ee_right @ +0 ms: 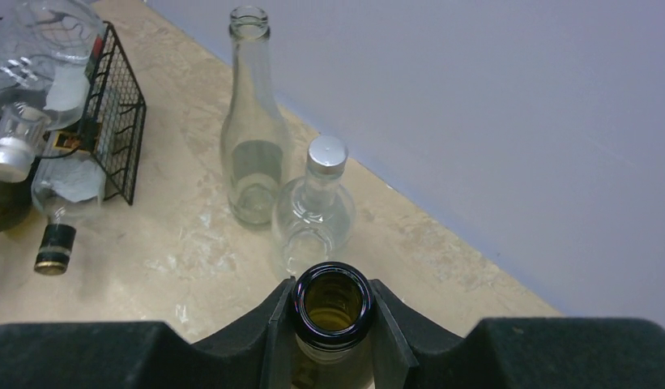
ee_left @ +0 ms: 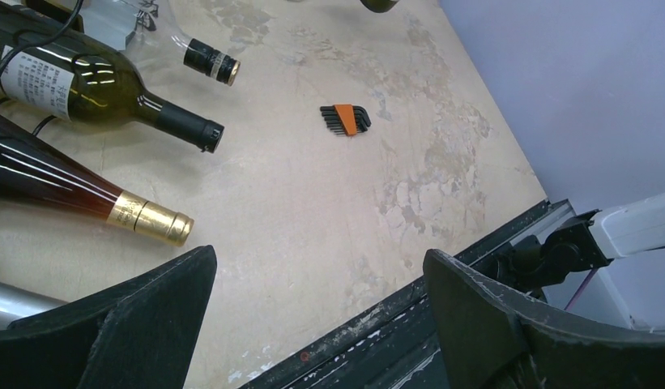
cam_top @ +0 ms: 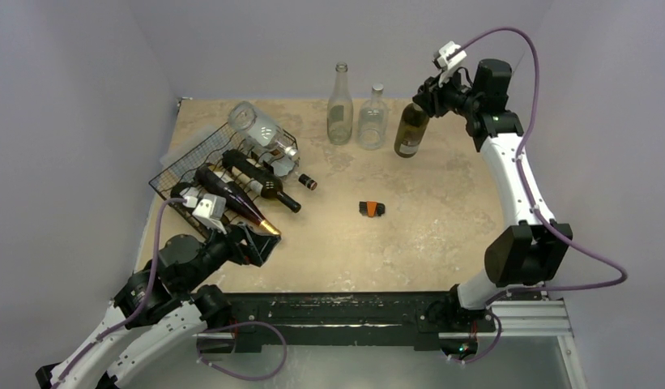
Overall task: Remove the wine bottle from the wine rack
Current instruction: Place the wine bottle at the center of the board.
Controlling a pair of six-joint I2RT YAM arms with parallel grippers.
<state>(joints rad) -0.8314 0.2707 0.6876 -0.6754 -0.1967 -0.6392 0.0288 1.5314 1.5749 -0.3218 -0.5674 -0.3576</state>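
Note:
A black wire wine rack [cam_top: 191, 158] lies at the table's left, its mesh end also in the right wrist view [ee_right: 118, 121]. Several bottles lie on and against it, among them a dark gold-capped bottle [cam_top: 232, 194] [ee_left: 147, 219] and a green black-capped bottle [cam_top: 260, 180] [ee_left: 102, 93]. At the back right an olive-green wine bottle [cam_top: 411, 130] stands nearly upright, away from the rack. My right gripper [cam_top: 422, 101] [ee_right: 332, 316] is shut on its open neck [ee_right: 332, 301]. The left gripper [cam_top: 260, 243] [ee_left: 321, 275] hangs open and empty just in front of the rack.
Two clear empty bottles stand at the back beside the held one, a tall one [cam_top: 339, 105] [ee_right: 252, 154] and a squat capped one [cam_top: 372, 117] [ee_right: 317, 211]. An orange-and-black hex key set [cam_top: 370, 208] [ee_left: 345, 118] lies mid-table. The black base rail [cam_top: 337, 308] runs along the near edge.

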